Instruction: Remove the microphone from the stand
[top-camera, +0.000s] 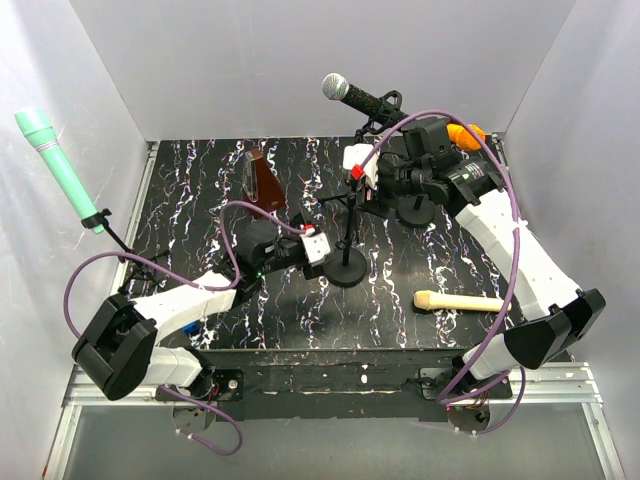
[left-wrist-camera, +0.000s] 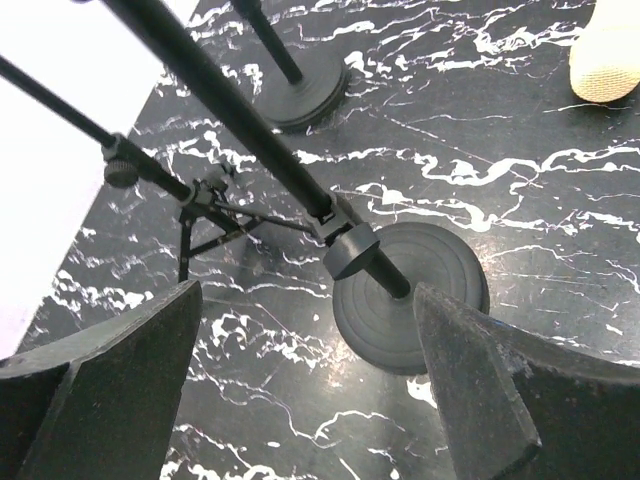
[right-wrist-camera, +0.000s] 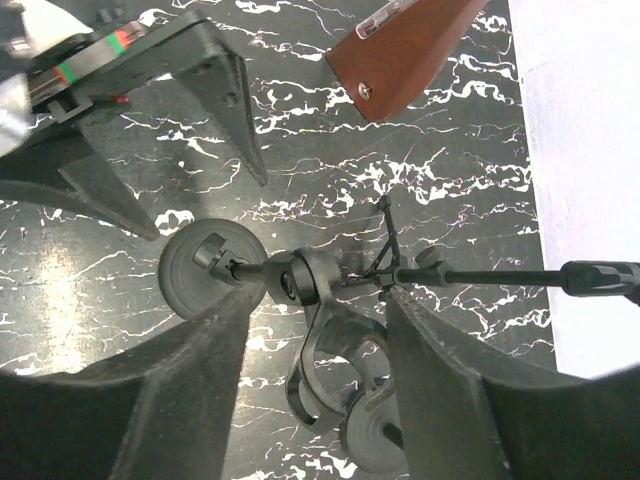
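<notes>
Approach step: the microphone (top-camera: 365, 100) sat clipped high at the back, not yet removed.
Left gripper (left-wrist-camera: 305, 295) hung released, jaws either side of the stand pole (left-wrist-camera: 260, 140). Right gripper (right-wrist-camera: 325, 300) straddled a clip-like fitting (right-wrist-camera: 325, 370), parted, grasping nothing. Next, by my judgement: clamp the microphone and draw it free.

three microphones (top-camera: 335, 88) (top-camera: 55, 160) (top-camera: 455, 300), three black stands (left-wrist-camera: 440, 280) (left-wrist-camera: 320, 80) (left-wrist-camera: 203, 195), one brown metronome (top-camera: 265, 180), one orange object (top-camera: 466, 131), two robot arms (top-camera: 190, 295) (top-camera: 520, 255)

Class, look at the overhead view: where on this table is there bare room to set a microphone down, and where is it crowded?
Bare: the front strip between the left arm and the cream microphone; also the back-left corner beside the brown wedge. Crowded: the middle, around the round base.
</notes>
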